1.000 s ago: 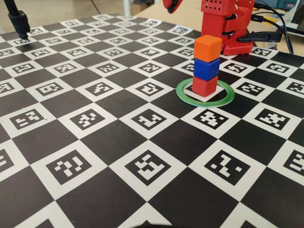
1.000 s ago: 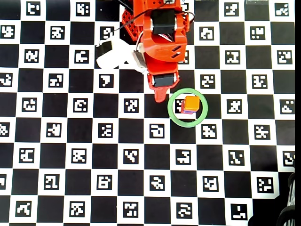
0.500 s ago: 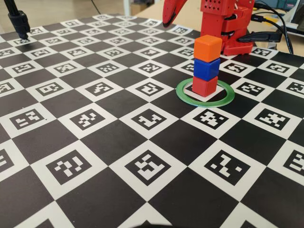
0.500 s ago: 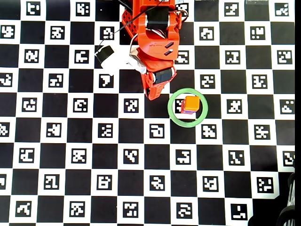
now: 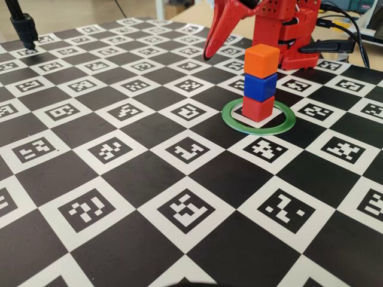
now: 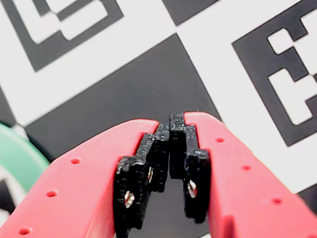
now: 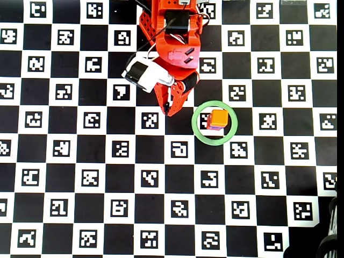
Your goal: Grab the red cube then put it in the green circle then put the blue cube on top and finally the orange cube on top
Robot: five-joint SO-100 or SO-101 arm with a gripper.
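Note:
In the fixed view the red cube (image 5: 258,109) stands inside the green circle (image 5: 281,125), with the blue cube (image 5: 260,87) on it and the orange cube (image 5: 262,60) on top. From overhead only the orange cube (image 7: 218,117) shows clearly, inside the green circle (image 7: 215,143). My gripper (image 5: 207,56) hangs to the left of the stack, apart from it, pointing down at the board. In the wrist view the gripper (image 6: 171,120) is shut with nothing between its pads, and an arc of the green circle (image 6: 15,158) shows at the left edge. Overhead, the gripper (image 7: 171,112) sits just left of the ring.
The red arm base (image 5: 286,36) stands behind the stack, with cables (image 5: 341,30) at the back right. A black stand (image 5: 24,27) rises at the far left corner. The checkered marker board (image 5: 149,179) covers the table. A white wrist camera (image 7: 142,74) juts left of the arm.
The gripper has come down toward the board and swung a little left, away from the stack. The three-cube stack has not moved.

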